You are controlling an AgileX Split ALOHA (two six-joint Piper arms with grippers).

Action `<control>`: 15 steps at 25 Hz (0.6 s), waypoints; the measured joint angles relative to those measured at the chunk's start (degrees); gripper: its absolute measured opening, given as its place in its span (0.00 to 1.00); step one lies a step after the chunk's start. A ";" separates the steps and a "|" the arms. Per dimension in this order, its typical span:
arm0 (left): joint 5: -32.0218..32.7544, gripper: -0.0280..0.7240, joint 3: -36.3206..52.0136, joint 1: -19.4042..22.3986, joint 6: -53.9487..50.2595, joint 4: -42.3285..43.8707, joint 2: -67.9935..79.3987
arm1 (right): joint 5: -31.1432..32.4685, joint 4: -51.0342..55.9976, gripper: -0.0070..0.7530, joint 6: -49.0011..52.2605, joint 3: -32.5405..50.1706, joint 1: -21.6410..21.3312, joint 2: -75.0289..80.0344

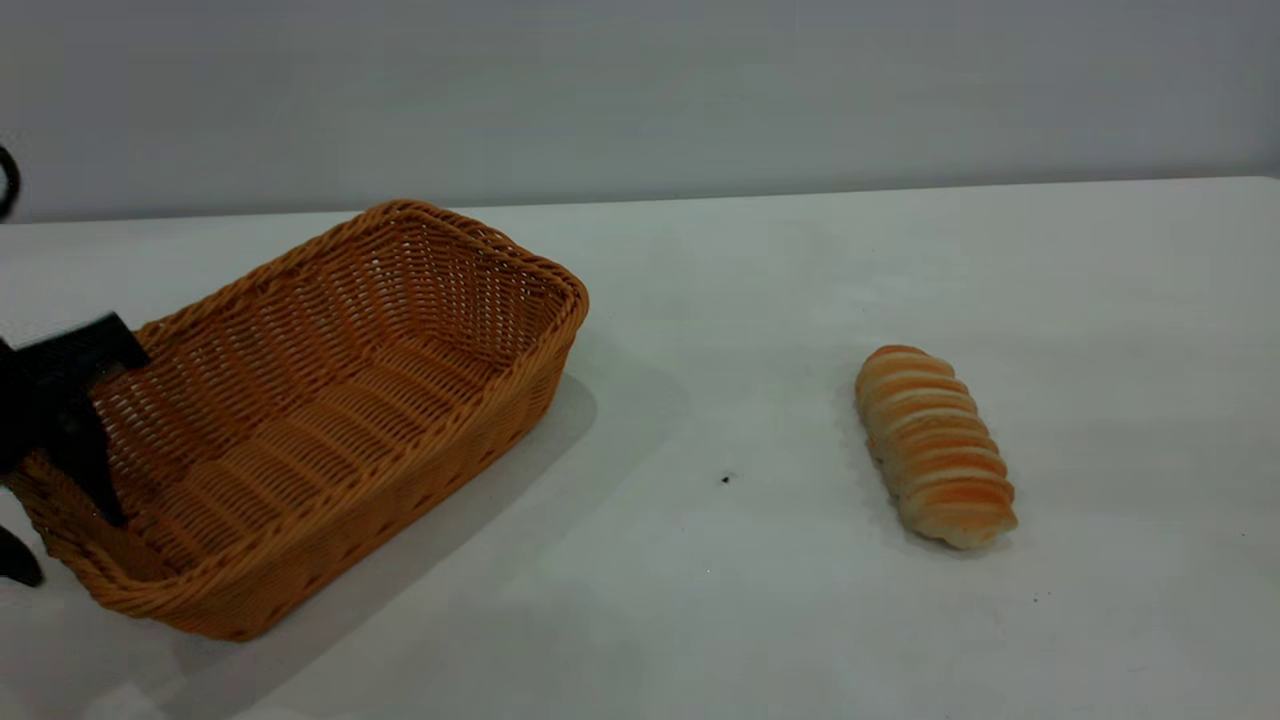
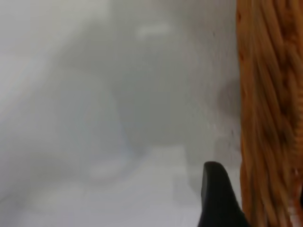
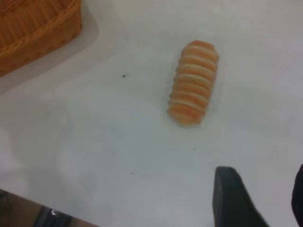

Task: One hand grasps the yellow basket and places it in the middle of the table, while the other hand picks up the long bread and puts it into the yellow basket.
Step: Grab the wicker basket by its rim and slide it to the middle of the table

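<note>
White table (image 1: 760, 620) carries the yellow basket (image 1: 330, 420), its rim pinched by the left pincer (image 1: 60, 520); slide it centreward slowly, keeping it level.

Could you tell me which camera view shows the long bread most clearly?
The exterior view: the long bread lies whole on the table, every ridge visible. The right wrist view also shows it whole, but softer. The left wrist view shows none of it.

the left gripper (image 1: 40, 470) is matte black, with flat angular fingers (image 1: 95, 345) that taper to narrow tips. the right gripper (image 3: 265, 201) is dark too, its visible finger (image 3: 232, 198) a smooth blade with a rounded tip.
</note>
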 joint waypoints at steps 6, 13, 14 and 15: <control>-7.03 0.61 -0.05 0.00 -0.54 -1.47 7.31 | 0.00 0.00 0.47 -0.13 0.00 0.00 0.00; -9.05 0.18 -0.46 0.00 0.03 -1.70 8.29 | -0.06 0.00 0.47 -0.13 0.00 0.00 0.00; -9.17 0.18 -0.46 0.00 0.37 -1.82 8.29 | -0.12 0.00 0.47 -0.13 0.00 0.00 0.00; -9.25 0.18 -0.46 0.00 1.00 -1.88 8.29 | -0.12 0.00 0.47 -0.13 0.00 0.00 0.00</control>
